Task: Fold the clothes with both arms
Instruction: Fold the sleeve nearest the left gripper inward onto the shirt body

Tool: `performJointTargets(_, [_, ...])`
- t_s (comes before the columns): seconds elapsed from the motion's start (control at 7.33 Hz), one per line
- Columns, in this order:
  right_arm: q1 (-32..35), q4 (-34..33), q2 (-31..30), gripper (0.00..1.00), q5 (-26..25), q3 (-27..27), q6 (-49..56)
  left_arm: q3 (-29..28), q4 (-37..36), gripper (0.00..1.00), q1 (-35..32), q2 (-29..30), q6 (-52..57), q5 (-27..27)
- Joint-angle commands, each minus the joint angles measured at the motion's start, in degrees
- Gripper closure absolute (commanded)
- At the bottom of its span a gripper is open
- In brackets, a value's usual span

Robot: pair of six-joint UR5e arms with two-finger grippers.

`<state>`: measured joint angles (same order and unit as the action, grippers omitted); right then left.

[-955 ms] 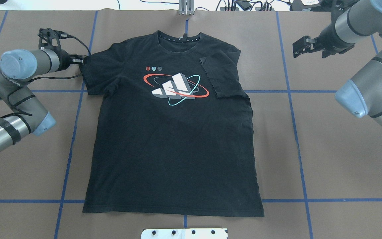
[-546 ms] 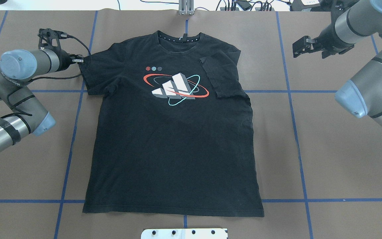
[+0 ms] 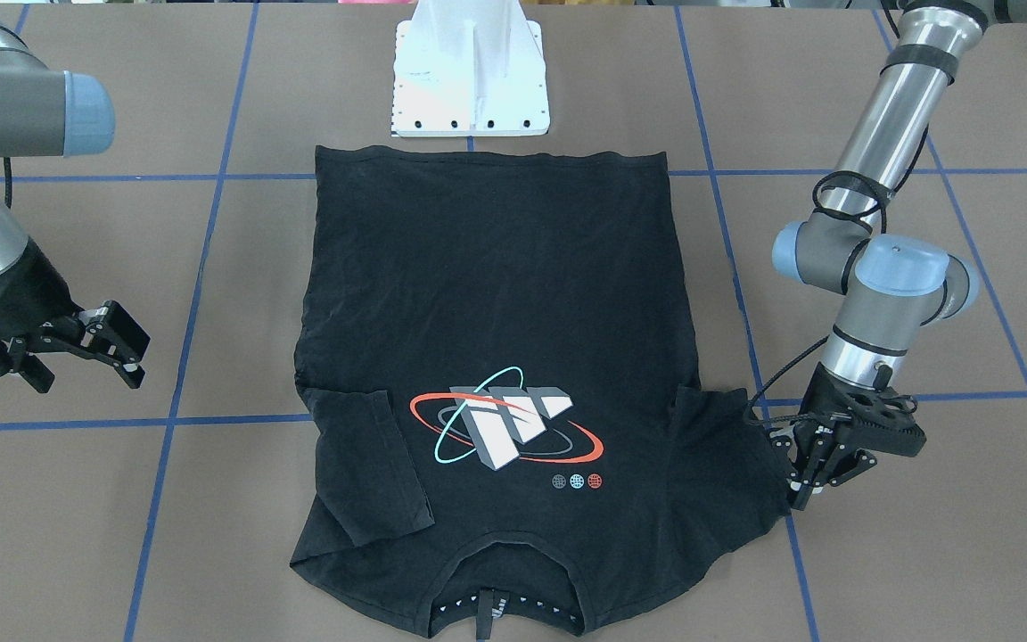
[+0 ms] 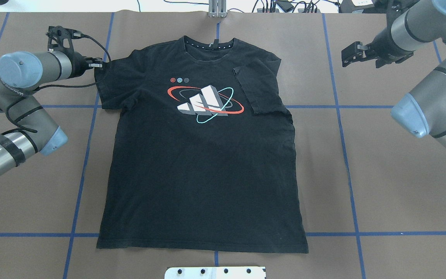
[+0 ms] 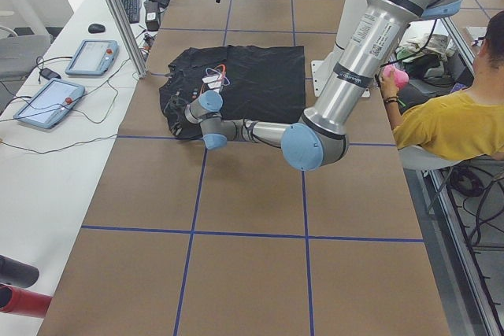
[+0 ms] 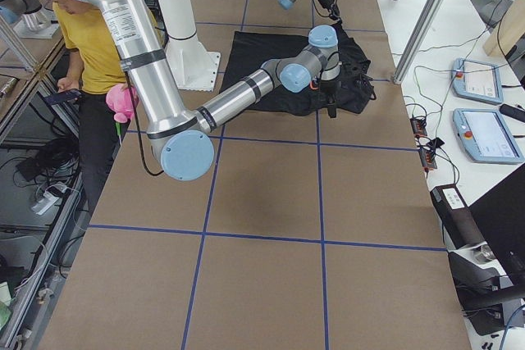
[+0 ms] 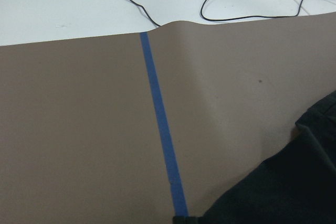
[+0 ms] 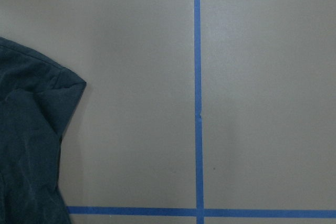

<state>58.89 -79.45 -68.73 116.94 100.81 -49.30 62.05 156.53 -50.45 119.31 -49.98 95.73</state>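
One black T-shirt (image 4: 203, 174) lies flat on the brown table (image 4: 393, 201), front side up, with its collar (image 4: 209, 43) at the far edge from the robot and its hem nearest the white base plate (image 3: 471, 76). Its printed graphic (image 4: 204, 102) (three pale bars ringed in red and teal) sits on the chest, fully in sight.

On the robot's right side, the right sleeve (image 4: 257, 90) is turned inward and rests on top of the chest, just beside the graphic. On the opposite side, the left sleeve (image 4: 108, 83) spreads outward, and its cloth bunches into soft ridges toward the outer hem.

At that hem the left gripper (image 4: 100, 65) has its fingers pinched together on the sleeve's edge, a little above the table. Behind it the left arm (image 4: 25, 71) bends back on itself, a black cable looping from the wrist. From the left wrist camera only a corner of dark cloth shows, next to a blue tape line (image 7: 160, 129).

Well apart from the shirt, the right gripper (image 4: 344, 58) hangs over bare table with its two fingers spread and nothing between them. Its right arm (image 4: 412, 21) reaches in from the table's far corner
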Motion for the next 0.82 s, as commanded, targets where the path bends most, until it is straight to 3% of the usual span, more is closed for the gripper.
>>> performJointTargets(0.0, [0.00,0.00,0.00,0.00,-0.14,0.01,-0.09,3.68,-0.61,1.00,0.00,0.82,-4.12,2.09])
performJointTargets(0.27, [0.00,0.09,-0.09,0.00,-0.22,0.01,-0.09,6.31,-14.34,1.00,1.39,8.35,-14.58,2.18])
performJointTargets(0.68, [0.00,0.09,0.00,0.00,-0.31,-0.08,-0.09,5.71,-19.84,1.00,9.55,14.44,-23.82,-1.49])
